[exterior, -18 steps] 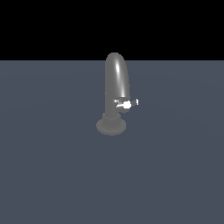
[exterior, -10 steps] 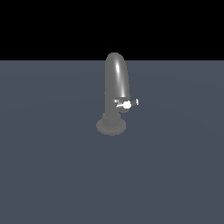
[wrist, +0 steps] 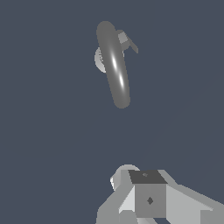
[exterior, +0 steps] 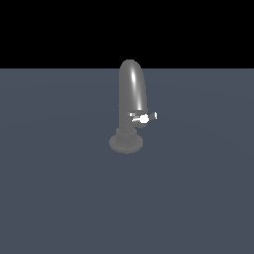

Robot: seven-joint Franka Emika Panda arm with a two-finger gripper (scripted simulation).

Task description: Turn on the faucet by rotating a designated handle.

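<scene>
The faucet (exterior: 132, 92) is a glossy dark-grey arched pipe on a round stepped base (exterior: 125, 144), standing mid-floor in the exterior view. Its handle (exterior: 144, 118), a small bright silver lever with a rounded knob, juts toward the exterior view's right just under the spout end. No arm or gripper shows in the exterior view. The wrist view looks down on the faucet (wrist: 115, 65), with the handle (wrist: 127, 42) sticking out beside it. My gripper (wrist: 146, 186) appears only as grey-white blocks at the picture's edge, well apart from the faucet. Its jaws are not clearly visible.
A flat grey-blue floor (exterior: 59, 188) spreads around the faucet, with a black background beyond its far edge. Nothing else stands on it.
</scene>
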